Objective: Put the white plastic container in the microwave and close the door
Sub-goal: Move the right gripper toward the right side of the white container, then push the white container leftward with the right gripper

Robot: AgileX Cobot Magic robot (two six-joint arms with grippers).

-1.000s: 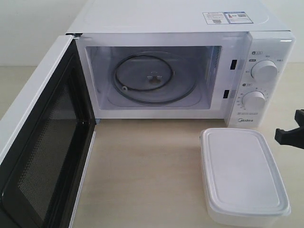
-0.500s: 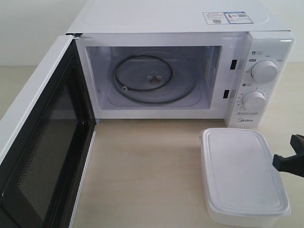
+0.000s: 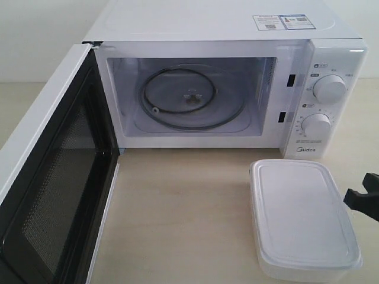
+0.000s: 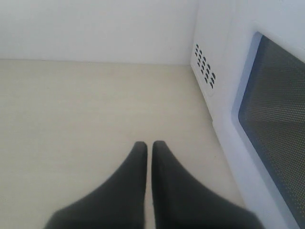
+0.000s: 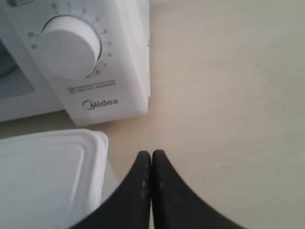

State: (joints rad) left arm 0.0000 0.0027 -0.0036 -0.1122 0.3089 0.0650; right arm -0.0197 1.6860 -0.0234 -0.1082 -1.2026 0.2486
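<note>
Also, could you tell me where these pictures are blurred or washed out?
Exterior view: the microwave is sharp, evenly lit. Left wrist view: the left tool is soft-edged. Right wrist view: the right tool blurs; the white plastic container looks washed out.

The lidded white plastic container lies flat before the microwave; the door stands wide open.

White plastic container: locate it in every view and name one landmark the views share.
Exterior view: the white plastic container is at lower right, in front of the microwave's knob panel.
Left wrist view: not in it.
Right wrist view: it lies just in front of the Midea logo, beside the right hand.
Shared landmark: the lower knob, in the exterior and right wrist views. The left wrist view shows only the door.
</note>
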